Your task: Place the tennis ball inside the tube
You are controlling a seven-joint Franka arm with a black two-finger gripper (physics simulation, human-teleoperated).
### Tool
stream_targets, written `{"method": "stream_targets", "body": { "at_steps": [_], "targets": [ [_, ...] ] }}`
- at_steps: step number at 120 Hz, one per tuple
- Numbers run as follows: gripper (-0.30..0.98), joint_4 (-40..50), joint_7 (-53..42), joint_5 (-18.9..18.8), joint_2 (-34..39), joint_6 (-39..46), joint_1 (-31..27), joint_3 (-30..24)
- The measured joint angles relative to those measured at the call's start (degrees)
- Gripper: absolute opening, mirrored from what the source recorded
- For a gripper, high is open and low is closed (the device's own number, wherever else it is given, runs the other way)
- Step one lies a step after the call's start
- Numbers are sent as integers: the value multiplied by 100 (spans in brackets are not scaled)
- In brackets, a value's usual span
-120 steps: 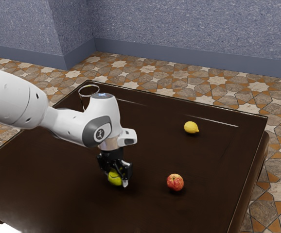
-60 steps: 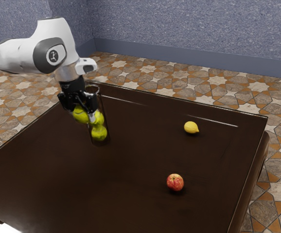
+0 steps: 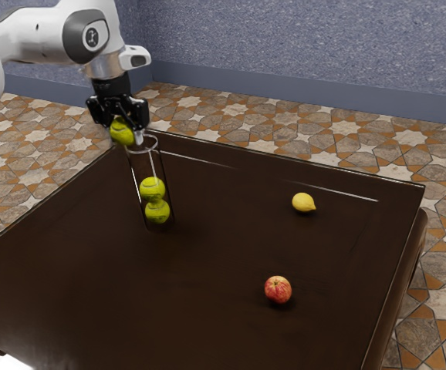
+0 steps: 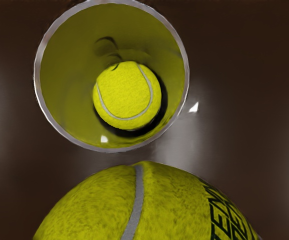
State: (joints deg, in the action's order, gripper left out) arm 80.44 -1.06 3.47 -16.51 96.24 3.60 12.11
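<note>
Though it sits high at the far, left part of the exterior view, the gripper [image 3: 125, 133] is closed around the tennis ball [image 3: 120, 131], holding it aloft beside the mouth of the clear tube [image 3: 163, 179]. The tube stands upright on the tabletop [image 3: 215, 254] with an upper ball [image 3: 152, 187] resting on a lower ball [image 3: 157, 213]. The lemon [image 3: 303, 202] and the apple [image 3: 278, 290] lie well apart, toward the exterior view's right.

In the wrist view, the held ball looms just beside the tube's rim, not centred over the opening; it probably needs to shift across before release. It should handle as light, springy and grippy felt, so a moderate squeeze across its middle suits it; catching the rim could tip the tube.
</note>
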Motion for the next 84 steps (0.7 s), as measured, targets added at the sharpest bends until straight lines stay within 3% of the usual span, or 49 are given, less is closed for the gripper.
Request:
{"method": "stream_targets", "body": {
  "at_steps": [23, 64, 84],
  "targets": [
    [36, -918, -10, 5, -764, -37, -139, 5],
    [36, -1097, -20, 88, -1156, 408, -307, -51],
    [52, -1090, -18, 296, -1173, 494, -307, -43]
  ]
}}
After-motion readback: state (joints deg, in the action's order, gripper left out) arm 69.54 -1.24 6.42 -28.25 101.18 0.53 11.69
